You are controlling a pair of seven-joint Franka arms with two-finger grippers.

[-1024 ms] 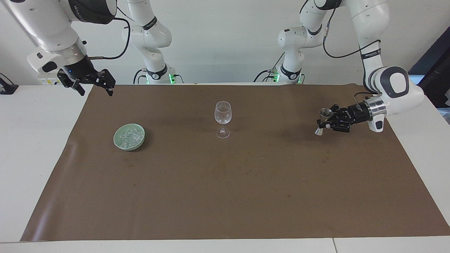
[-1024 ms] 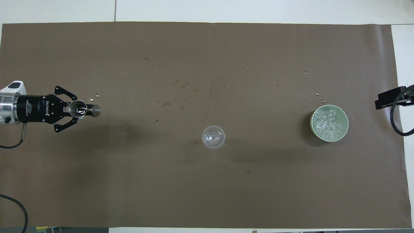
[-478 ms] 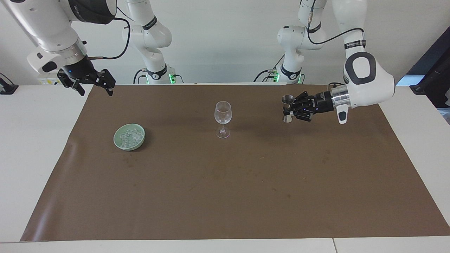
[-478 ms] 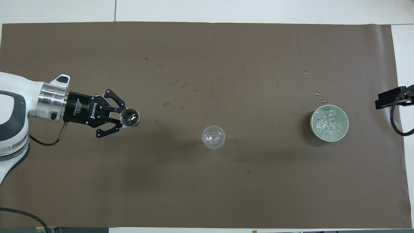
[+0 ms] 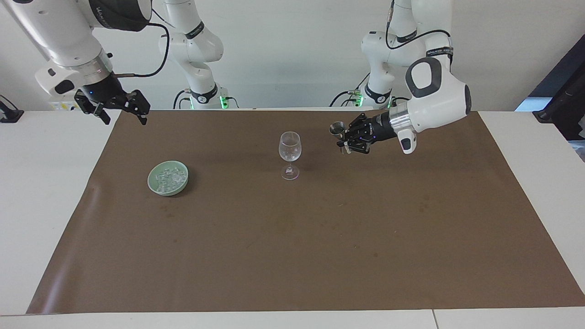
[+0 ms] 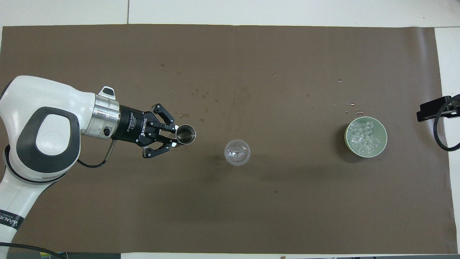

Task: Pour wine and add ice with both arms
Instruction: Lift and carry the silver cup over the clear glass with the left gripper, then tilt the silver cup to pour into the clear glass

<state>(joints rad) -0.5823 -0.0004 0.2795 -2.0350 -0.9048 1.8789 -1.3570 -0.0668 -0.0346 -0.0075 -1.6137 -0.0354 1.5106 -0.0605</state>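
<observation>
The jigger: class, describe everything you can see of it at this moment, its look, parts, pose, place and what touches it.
The jigger is a small double-ended measuring cup of shiny silver metal: two cones joined at a narrow waist. It is held upright, its wider mouth open upward, inside dark. The left gripper is shut on its waist from the side and holds it in the air above the brown mat, beside the wine glass, toward the left arm's end, not touching the glass. Whether it holds liquid cannot be told.
</observation>
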